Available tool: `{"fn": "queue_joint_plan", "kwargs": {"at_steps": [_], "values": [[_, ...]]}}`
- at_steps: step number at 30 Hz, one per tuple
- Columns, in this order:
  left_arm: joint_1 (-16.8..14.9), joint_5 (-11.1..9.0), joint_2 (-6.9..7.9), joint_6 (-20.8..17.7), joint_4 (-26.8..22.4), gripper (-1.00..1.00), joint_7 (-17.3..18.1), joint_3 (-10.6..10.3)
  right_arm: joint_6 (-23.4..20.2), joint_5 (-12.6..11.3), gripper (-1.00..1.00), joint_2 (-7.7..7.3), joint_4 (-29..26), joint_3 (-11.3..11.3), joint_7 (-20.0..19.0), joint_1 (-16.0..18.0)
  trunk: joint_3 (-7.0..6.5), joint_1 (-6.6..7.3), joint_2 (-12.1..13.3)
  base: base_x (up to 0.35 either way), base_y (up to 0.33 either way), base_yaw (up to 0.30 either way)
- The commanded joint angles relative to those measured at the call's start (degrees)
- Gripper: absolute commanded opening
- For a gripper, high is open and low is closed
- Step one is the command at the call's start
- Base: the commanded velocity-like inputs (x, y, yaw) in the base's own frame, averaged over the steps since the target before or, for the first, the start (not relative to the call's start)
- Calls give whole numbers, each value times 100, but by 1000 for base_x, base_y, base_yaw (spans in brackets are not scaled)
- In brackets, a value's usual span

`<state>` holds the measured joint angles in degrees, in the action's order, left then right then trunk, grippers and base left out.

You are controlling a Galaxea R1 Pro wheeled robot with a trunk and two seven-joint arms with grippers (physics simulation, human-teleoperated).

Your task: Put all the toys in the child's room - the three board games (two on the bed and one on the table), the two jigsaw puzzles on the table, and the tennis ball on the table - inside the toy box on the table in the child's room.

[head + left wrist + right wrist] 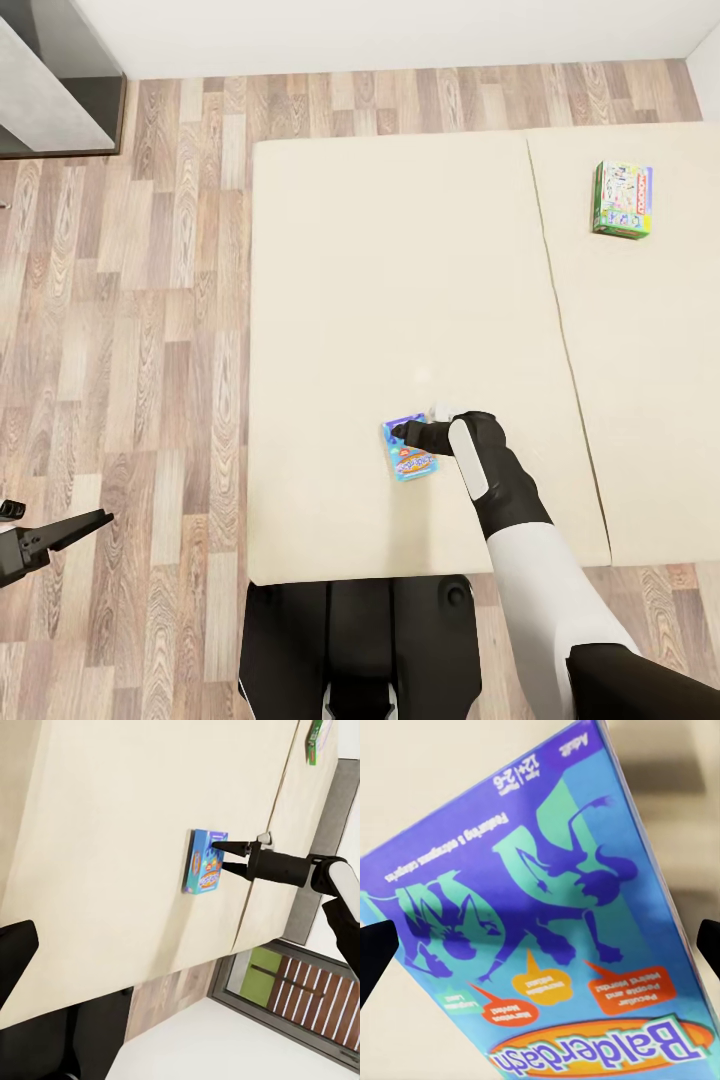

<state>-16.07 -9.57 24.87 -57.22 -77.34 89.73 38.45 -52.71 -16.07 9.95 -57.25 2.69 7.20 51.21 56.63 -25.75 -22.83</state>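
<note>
The blue-purple board game [411, 455] lies flat on the bed's beige mattress [380, 280], close to its near edge. My right gripper [398, 433] hovers low over this box, open, one finger on each side of it. Up close, the right wrist view has the printed cover [547, 915] spanning the gap between the two dark fingertips [375, 952]. In the left wrist view, the same box [204, 862] has the right gripper [220, 858] just above it. A green-edged board game [622, 198] rests on the second mattress at far right. My left gripper [70, 528] hangs open and empty over the floor.
Wood-plank floor [150, 330] runs along the left of the bed. A dark grey cabinet [60, 90] stands at the far left corner. My black base [360, 640] sits against the bed's near edge. A seam [555, 330] splits the two mattresses.
</note>
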Motion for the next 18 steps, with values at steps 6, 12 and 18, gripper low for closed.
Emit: {"fn": "queue_joint_plan", "kwargs": {"at_steps": [6, 12, 18], "values": [[-1, 8, 5, -59, -1, 100, 27, 4, -20, -63, 100, 5, -5, 12, 54, 3, 6, -4, -9, -2, 0, 0], [-1, 8, 3, -59, -1, 100, 27, 5, -20, -63, 100, 5, -5, 12, 54, 2, 6, -4, -9, 0, 0, 0], [-1, 8, 4, -60, -1, 100, 27, 5, -20, -63, 100, 5, -5, 13, 54, 2, 6, -4, -9, 0, 0, 0]]}}
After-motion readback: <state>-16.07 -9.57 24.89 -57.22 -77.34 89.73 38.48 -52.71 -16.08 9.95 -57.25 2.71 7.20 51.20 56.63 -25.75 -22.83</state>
